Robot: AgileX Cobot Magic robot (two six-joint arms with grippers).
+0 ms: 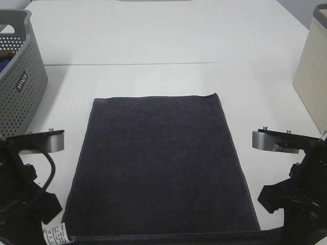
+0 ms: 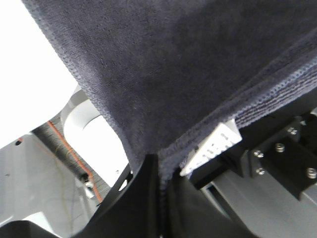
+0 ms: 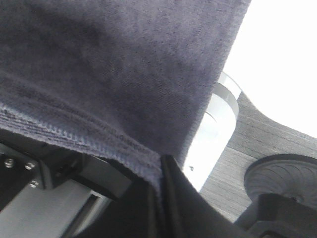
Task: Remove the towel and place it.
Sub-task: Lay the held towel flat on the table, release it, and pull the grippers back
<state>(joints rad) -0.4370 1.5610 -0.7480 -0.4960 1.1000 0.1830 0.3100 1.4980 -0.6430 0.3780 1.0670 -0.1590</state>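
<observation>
Towel (image 1: 163, 168) lies lengthwise front-to-back, left pincer (image 2: 161, 171) and right pincer (image 3: 162, 171) clamping its near corners.

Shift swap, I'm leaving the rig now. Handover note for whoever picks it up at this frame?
Left gripper: shut on the towel at its near-left corner, beside the white label.
Right gripper: shut on the near-right corner.
Towel: out of the grey basket, far part flat on the white table, near hem still held up by both grippers.
Done: removal and most of the laying out, by the look of it.
Left: probably only lowering the near hem, opening both jaws and backing the arms off. Watch that the near hem does not slide off.
</observation>
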